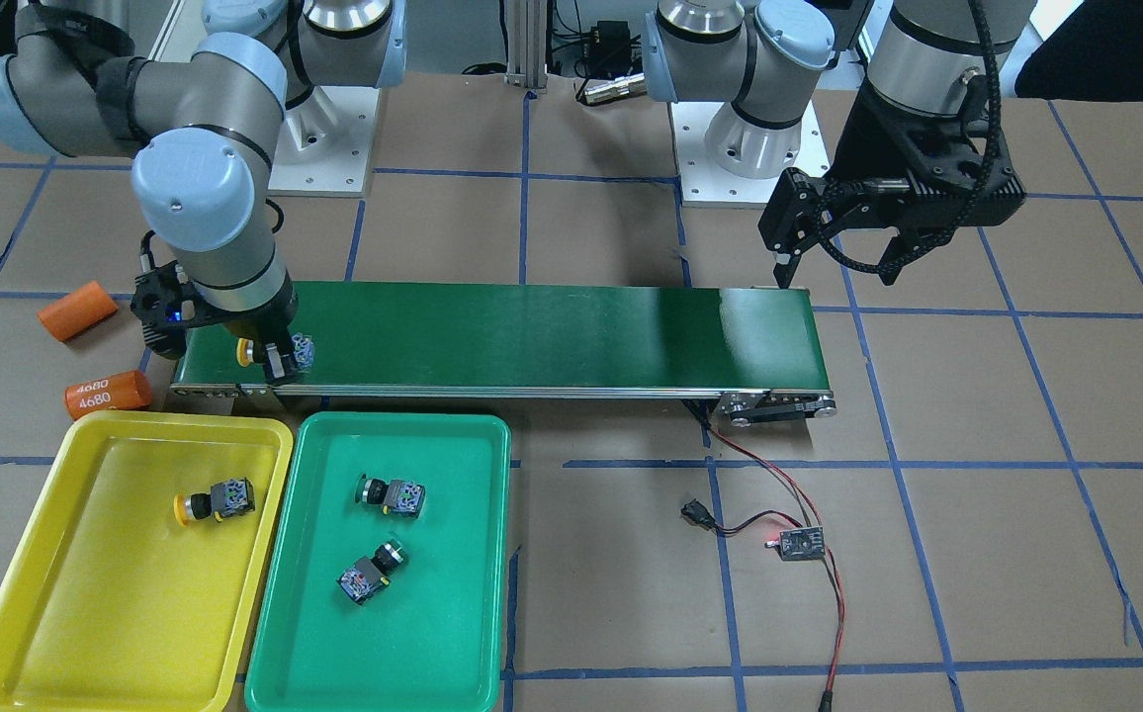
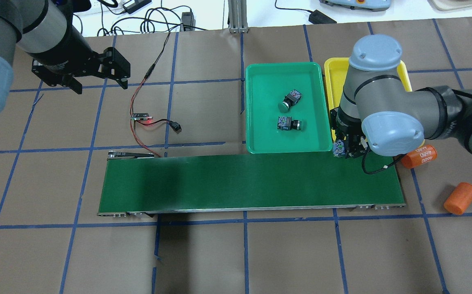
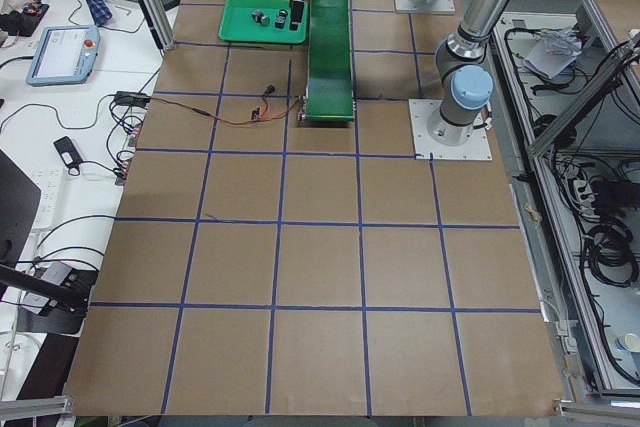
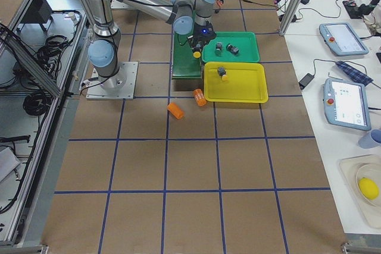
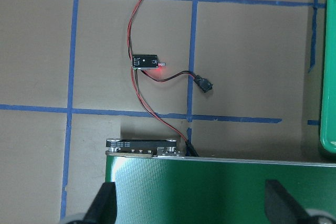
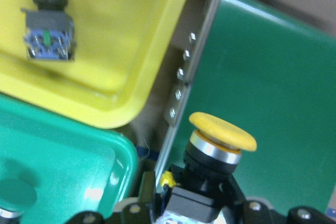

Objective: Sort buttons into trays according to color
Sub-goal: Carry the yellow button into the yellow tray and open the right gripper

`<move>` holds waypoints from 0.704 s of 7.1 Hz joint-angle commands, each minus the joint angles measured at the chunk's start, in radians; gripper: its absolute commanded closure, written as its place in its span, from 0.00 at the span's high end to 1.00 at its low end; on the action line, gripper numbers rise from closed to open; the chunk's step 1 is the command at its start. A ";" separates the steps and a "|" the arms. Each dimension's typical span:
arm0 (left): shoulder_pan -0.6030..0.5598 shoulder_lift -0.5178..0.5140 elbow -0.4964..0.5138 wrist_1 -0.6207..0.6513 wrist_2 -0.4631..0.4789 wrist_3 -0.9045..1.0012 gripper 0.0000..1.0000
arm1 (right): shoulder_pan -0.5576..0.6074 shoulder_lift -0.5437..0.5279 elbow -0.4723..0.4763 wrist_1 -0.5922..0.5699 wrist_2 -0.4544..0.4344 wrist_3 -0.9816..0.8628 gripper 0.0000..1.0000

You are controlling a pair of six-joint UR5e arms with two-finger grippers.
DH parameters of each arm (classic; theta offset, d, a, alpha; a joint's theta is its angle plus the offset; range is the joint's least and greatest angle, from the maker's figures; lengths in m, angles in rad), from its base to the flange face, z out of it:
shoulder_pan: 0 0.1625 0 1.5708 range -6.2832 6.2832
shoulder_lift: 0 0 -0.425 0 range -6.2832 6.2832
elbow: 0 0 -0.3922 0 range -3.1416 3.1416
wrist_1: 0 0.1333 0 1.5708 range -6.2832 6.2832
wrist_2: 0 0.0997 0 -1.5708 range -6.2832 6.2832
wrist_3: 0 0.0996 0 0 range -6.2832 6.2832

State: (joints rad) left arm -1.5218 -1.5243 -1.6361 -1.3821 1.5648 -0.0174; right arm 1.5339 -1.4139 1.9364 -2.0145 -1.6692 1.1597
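Observation:
My right gripper [image 1: 275,361] is shut on a yellow-capped button [image 1: 249,350] just above the near end of the green conveyor belt [image 1: 532,331], beside the yellow tray [image 1: 87,593]. In the right wrist view the held button [image 6: 220,140] lies sideways, its cap over the belt edge. A second yellow button [image 1: 216,501] lies in the yellow tray. Two green buttons [image 1: 392,494] [image 1: 371,572] lie in the green tray [image 1: 433,623]. My left gripper [image 1: 834,262] hangs open and empty above the belt's other end.
Two orange cylinders [image 1: 77,310] [image 1: 109,394] lie on the table beside the belt and the yellow tray. A small circuit board [image 1: 797,541] with red and black wires sits near the belt's other end.

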 commanded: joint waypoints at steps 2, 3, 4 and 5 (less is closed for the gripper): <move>0.000 -0.001 -0.001 0.000 0.001 0.002 1.00 | -0.158 0.196 -0.162 -0.146 0.006 -0.335 0.00; 0.000 -0.001 -0.001 0.000 0.001 0.002 1.00 | -0.158 0.266 -0.245 -0.147 0.012 -0.337 0.00; 0.000 -0.001 -0.001 0.000 0.001 0.002 1.00 | -0.158 0.286 -0.272 -0.147 0.011 -0.341 0.73; 0.000 -0.001 -0.001 0.000 0.001 0.001 1.00 | -0.156 0.283 -0.269 -0.144 0.011 -0.344 1.00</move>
State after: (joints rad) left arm -1.5217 -1.5248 -1.6367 -1.3821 1.5661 -0.0157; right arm 1.3775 -1.1453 1.6846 -2.1584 -1.6586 0.8234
